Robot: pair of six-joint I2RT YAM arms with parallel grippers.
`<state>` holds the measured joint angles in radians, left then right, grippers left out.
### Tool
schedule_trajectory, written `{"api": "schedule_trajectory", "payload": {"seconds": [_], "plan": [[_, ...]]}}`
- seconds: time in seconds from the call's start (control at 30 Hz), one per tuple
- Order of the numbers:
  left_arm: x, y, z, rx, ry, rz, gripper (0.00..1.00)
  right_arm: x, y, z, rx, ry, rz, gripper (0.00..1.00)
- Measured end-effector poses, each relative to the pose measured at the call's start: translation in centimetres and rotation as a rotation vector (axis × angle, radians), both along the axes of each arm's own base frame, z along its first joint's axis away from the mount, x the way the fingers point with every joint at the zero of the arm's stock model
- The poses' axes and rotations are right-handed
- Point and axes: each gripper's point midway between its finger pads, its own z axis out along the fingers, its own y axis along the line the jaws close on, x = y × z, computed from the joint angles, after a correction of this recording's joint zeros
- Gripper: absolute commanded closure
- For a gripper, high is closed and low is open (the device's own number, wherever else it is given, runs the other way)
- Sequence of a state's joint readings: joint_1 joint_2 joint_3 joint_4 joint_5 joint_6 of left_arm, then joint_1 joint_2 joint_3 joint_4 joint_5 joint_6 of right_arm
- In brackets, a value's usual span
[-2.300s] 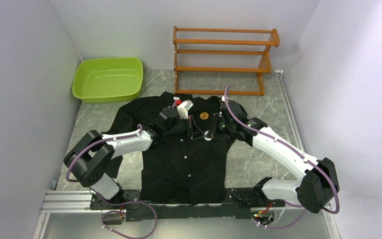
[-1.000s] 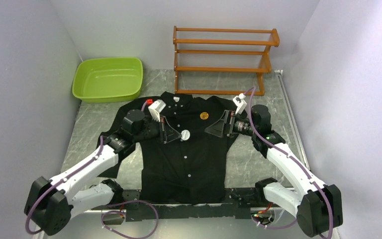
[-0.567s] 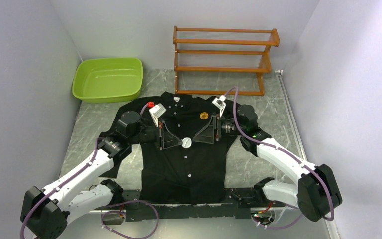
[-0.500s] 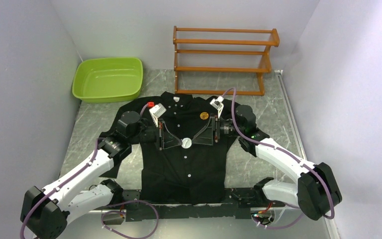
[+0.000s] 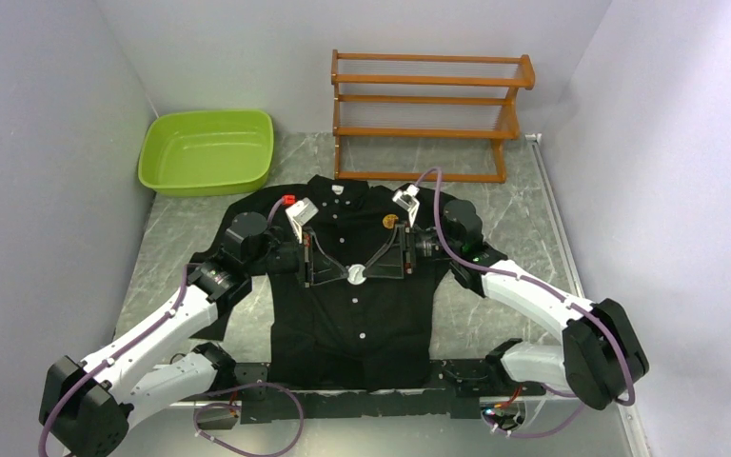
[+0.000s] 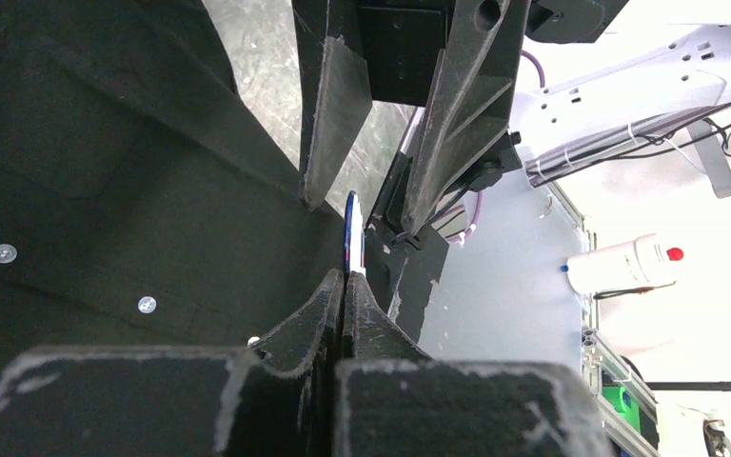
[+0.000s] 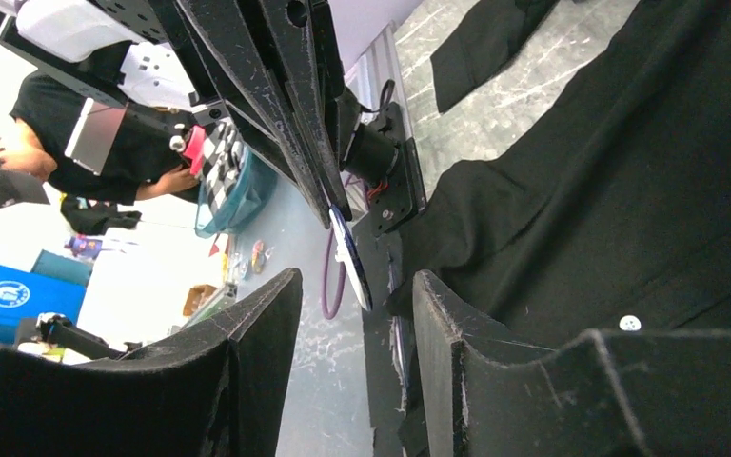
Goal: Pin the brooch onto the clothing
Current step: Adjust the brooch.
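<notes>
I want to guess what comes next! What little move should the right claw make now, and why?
Probably close the right gripper on the small round disc. The left gripper pinches that disc above the shirt, and the right fingers stand on either side of it, with gaps left.

Overhead from behind; wrist views close, opposed — shirt [image 5: 362,314] shared

Matt black cloth clothing [image 5: 324,324], glossy orange brooch [image 5: 391,221], smooth thin disc [image 6: 352,233], varnished wooden rack [image 5: 428,131], glossy green plastic basin [image 5: 206,113].
</notes>
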<state>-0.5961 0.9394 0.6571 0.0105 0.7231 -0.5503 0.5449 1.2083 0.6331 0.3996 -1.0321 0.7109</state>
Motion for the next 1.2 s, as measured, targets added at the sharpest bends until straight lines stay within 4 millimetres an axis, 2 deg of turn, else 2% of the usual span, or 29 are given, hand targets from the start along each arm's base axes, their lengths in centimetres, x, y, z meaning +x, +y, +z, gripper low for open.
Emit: {"api": "schedule_trajectory", "payload": {"seconds": [0.17,0.3,0.33,0.4,0.47,0.53,0.6,0.7,0.87,0.97,1.13,1.2], "plan": [[-0.1,0.0,0.1,-0.004,-0.001,-0.006,0.97,-0.2,0.6,0.0,0.004,0.003,0.024,0.73],[-0.1,0.0,0.1,-0.004,-0.002,-0.006,0.97,-0.3,0.9,0.3,0.009,-0.007,0.040,0.99],[-0.1,0.0,0.1,-0.003,-0.001,-0.005,0.94,-0.4,0.9,0.4,0.011,-0.008,0.044,1.00],[0.0,0.0,0.0,-0.001,0.000,-0.001,0.77,-0.4,0.9,0.5,0.014,-0.018,0.048,1.00],[0.1,0.1,0.1,0.001,-0.011,0.006,0.55,-0.3,0.9,0.5,0.013,-0.023,0.047,1.00],[0.2,0.2,0.3,-0.002,-0.015,0.018,0.38,-0.3,0.9,0.5,0.014,-0.029,0.044,1.00],[0.2,0.4,0.7,-0.011,-0.023,0.036,0.29,-0.1,0.9,0.6,0.013,-0.035,0.024,1.00],[0.3,0.6,1.7,-0.047,-0.043,0.067,0.22,0.3,0.7,1.4,0.024,-0.065,-0.027,1.00],[0.0,0.8,1.4,-0.117,-0.032,0.096,0.24,0.7,0.1,3.1,0.084,-0.094,-0.136,1.00],[-0.1,0.6,0.4,-0.158,0.013,0.102,0.30,0.7,-0.2,4.5,0.150,-0.091,-0.178,1.00],[0.3,0.0,2.5,-0.257,-0.017,0.088,0.42,1.0,-0.2,5.9,0.199,-0.087,-0.208,1.00],[0.5,-0.2,3.4,-0.293,-0.040,0.082,0.44,1.1,-0.3,6.5,0.214,-0.088,-0.221,1.00]]}}
